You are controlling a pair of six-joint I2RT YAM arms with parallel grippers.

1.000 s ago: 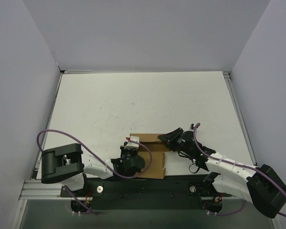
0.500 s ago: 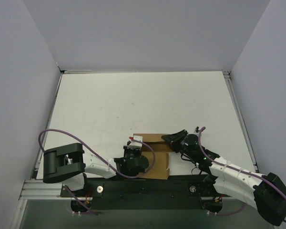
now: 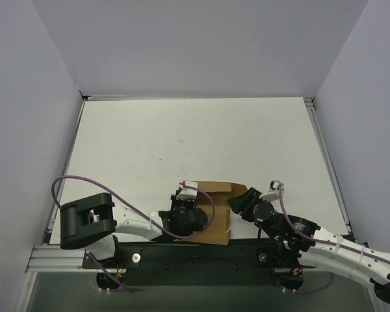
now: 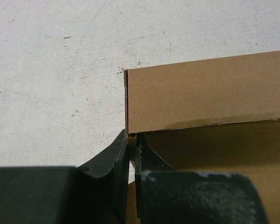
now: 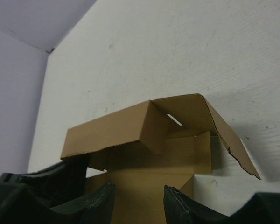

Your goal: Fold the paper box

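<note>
The paper box (image 3: 216, 191) is brown cardboard, partly folded, lying near the table's front edge between the two arms. In the left wrist view one upright panel (image 4: 205, 93) stands over a flat panel. My left gripper (image 3: 184, 203) is shut on the thin left edge of the cardboard (image 4: 130, 140). My right gripper (image 3: 239, 203) is just right of the box. In the right wrist view it (image 5: 137, 200) is open, its fingertips (image 5: 102, 196) apart above the flat panel, with the raised walls and an open slotted flap (image 5: 177, 119) ahead.
The white table (image 3: 182, 140) stretches beyond the box. Grey walls (image 3: 32, 130) close in the left, back and right sides. The black base rail (image 3: 201, 253) runs along the near edge just in front of the box. Purple cables loop over both arms.
My right arm has drawn back toward the near edge and its gripper has swung off the box's top edge to its right side. The box and my left gripper have shifted a little right.
</note>
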